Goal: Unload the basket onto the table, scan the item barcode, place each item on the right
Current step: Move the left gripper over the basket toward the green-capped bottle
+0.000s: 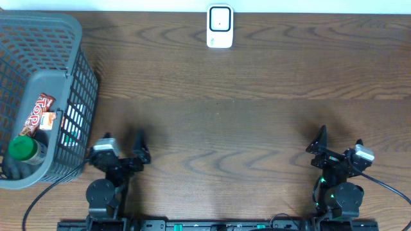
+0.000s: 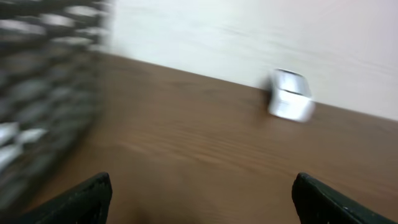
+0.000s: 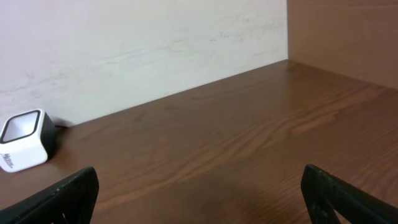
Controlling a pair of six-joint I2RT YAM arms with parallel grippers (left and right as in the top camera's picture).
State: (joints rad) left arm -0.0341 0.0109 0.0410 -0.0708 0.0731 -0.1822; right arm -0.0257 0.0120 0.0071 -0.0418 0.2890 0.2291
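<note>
Jaws on both arms stand spread wide with nothing between them. From overhead we see the left gripper and the right gripper well above the near edge of the table, well apart from each other. In each wrist view only bare wood lies between the dark fingers of the left gripper and between those of the right gripper.

The items that could be scanned lie in the grey mesh basket at the table's left end, just beside the left gripper on its left. Inside we make out a candy bar in a red and white wrapper, lying on a slant. A green-capped bottle lies nearer the robot, touching or almost touching the bar. We cannot tell what the small white and teal packets beside them are. The basket's wall stands between the left gripper and these items.

The white scanner stands at the far edge of the table, near the middle and against the wall, well apart from both grippers and from the basket. The left wrist view is blurred, yet it shows the basket at left and the scanner ahead to the right. The right wrist view shows the scanner far off at left. Open table lies between it and the jaws.
</note>
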